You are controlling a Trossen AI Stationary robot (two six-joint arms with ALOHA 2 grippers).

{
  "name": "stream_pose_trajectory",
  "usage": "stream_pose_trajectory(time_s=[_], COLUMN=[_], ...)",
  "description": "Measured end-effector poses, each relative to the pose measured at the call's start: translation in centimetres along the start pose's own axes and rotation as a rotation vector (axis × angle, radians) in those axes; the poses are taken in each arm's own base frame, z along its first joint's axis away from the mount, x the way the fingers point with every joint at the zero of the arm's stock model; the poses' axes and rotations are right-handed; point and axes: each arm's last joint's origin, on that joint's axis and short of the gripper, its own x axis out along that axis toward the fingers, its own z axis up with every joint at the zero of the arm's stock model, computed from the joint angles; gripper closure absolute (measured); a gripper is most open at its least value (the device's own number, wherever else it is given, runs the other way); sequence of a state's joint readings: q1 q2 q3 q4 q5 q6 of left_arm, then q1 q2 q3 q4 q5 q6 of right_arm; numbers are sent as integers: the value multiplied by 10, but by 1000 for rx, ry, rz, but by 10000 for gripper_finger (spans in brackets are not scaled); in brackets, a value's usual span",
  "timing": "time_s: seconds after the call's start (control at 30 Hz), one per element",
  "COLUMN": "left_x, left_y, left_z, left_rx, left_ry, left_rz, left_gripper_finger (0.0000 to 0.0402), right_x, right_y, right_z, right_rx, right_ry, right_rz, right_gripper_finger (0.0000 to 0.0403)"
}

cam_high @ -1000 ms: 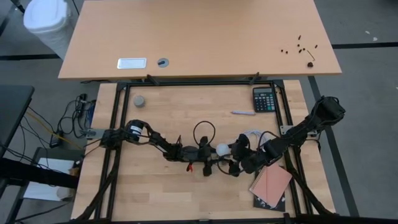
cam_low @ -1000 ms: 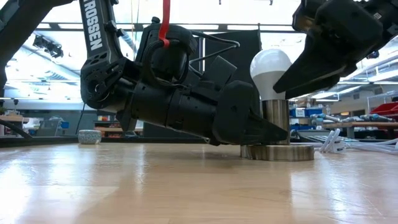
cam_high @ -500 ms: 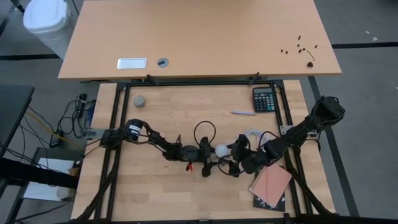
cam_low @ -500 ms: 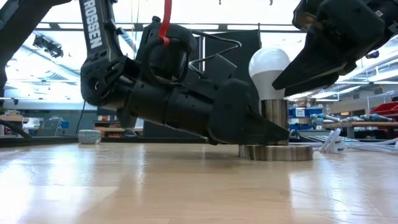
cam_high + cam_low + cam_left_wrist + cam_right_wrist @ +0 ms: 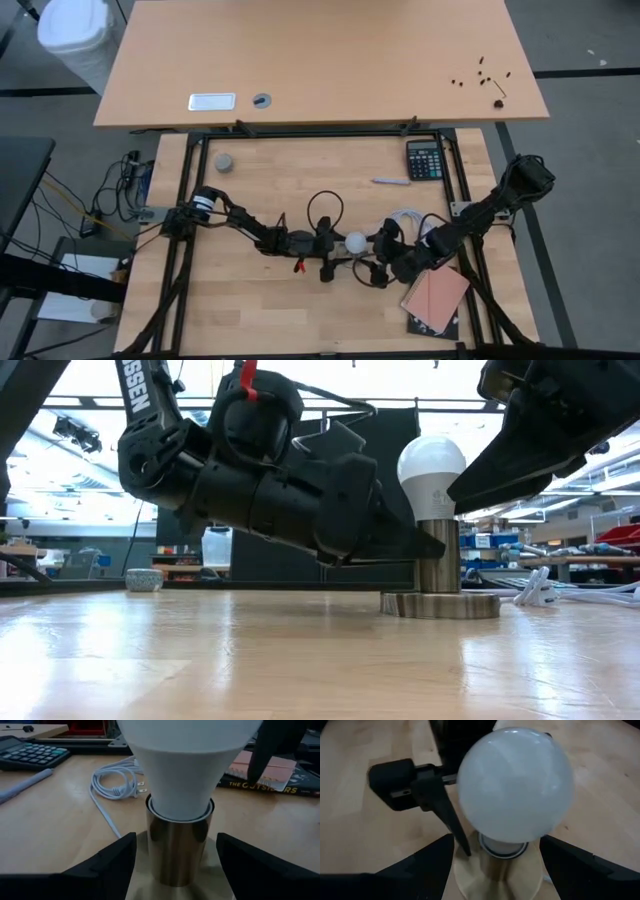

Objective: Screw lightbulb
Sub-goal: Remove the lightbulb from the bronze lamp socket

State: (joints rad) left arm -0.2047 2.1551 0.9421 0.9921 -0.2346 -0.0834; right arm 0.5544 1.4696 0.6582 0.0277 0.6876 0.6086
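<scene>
Two grippers meeting around one lamp, near the middle of the table point(image 5: 300, 180).

From above: lightbulb point(image 5: 356, 241) a small white dot, left gripper point(image 5: 338, 250) reaching in from the left, right gripper point(image 5: 372, 252) from the right, both just beside it. Calculator point(image 5: 425, 159) and pen point(image 5: 391, 181) farther back, close together; grey cap point(image 5: 224, 162) at far left; book point(image 5: 436, 298) near right.

From table height: lightbulb point(image 5: 431, 468) upright, long axis vertical, seated in the metal socket point(image 5: 437, 555) on its round base point(image 5: 440, 605). Left gripper point(image 5: 428, 547) low, level with the socket; right gripper point(image 5: 470, 488) slanting down from the upper right towards the white dome.

From the left wrist: fingers point(image 5: 107, 863) spread wide, either side of the socket point(image 5: 179, 845), not touching it. Cord point(image 5: 117, 785) coiled behind.

From the right wrist: fingers point(image 5: 427, 862) parted, flanking the bulb point(image 5: 515, 790) without contact, bulb straight ahead between them. Probably the right arm better placed for the twist, being up at the dome; left suited to steadying the socket.
</scene>
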Motion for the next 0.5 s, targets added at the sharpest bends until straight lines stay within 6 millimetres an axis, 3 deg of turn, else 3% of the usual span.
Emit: stream_pose_trajectory(time_s=[0.5], left_x=[18], left_y=[-2], left_z=[-11], left_rx=[4], left_ry=[-6], left_rz=[30], left_gripper_finger=[140], right_x=[1], right_y=[0], right_z=[2], right_rx=[30], right_ry=[-12], right_rz=[4], right_gripper_finger=[99])
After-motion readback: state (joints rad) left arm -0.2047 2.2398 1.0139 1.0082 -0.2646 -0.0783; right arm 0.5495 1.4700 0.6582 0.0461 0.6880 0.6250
